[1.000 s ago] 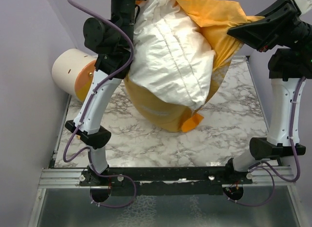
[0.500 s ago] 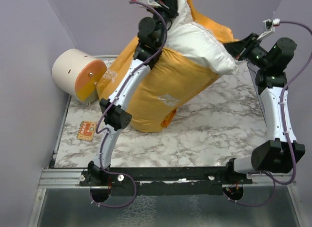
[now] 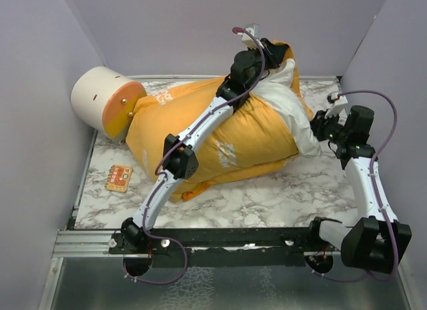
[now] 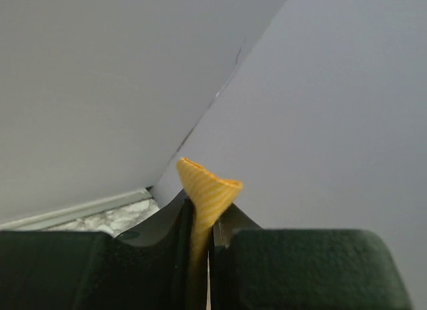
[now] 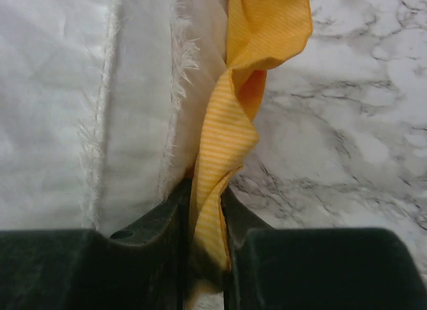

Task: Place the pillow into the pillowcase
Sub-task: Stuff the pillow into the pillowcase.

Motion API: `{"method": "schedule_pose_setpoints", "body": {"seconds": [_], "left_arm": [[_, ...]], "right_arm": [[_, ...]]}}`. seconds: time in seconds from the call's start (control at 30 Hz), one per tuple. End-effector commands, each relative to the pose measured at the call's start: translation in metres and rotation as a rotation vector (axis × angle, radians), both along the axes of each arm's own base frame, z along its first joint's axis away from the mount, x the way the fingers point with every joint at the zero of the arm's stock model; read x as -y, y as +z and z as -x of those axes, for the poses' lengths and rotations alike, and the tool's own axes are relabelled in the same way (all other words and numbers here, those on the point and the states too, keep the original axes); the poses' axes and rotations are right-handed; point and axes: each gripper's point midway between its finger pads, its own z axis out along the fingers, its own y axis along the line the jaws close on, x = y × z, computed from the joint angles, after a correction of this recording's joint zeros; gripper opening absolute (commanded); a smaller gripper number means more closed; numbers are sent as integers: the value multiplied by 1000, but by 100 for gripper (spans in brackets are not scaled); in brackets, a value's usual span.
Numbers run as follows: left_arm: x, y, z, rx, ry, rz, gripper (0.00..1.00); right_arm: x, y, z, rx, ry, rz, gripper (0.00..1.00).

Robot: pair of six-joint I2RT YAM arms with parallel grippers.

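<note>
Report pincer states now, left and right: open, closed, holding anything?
Left pincer: closed, pinching a fold of the orange pillowcase.
Right pincer: closed, pinching the pillowcase hem beside the white pillow.

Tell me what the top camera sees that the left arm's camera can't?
Only the top camera shows the white pillow poking out, the cream-and-orange cylinder and the right arm. Only the left wrist camera shows the left tool pinching a fold of fabric up close. Both show the orange pillowcase and a bit of the marble table.
</note>
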Motion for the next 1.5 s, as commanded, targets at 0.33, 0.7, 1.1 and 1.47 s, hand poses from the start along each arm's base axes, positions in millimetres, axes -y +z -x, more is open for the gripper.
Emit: {"method": "schedule_pose_setpoints", "body": {"seconds": [0.33, 0.7, 1.1, 1.47], "left_arm": [[-48, 139, 81, 196, -77, -8, 78], [-94, 30, 176, -9, -201, -418, 66], [-256, -127, 235, -376, 257, -801, 79], [-285, -142, 267, -427, 236, -777, 82]], "right_arm": [[53, 85, 4, 198, 16, 371, 83], [51, 26, 1, 55, 219, 151, 82], [-52, -54, 47, -117, 646, -20, 43], [28, 7, 3, 25, 388, 365, 65]]}}
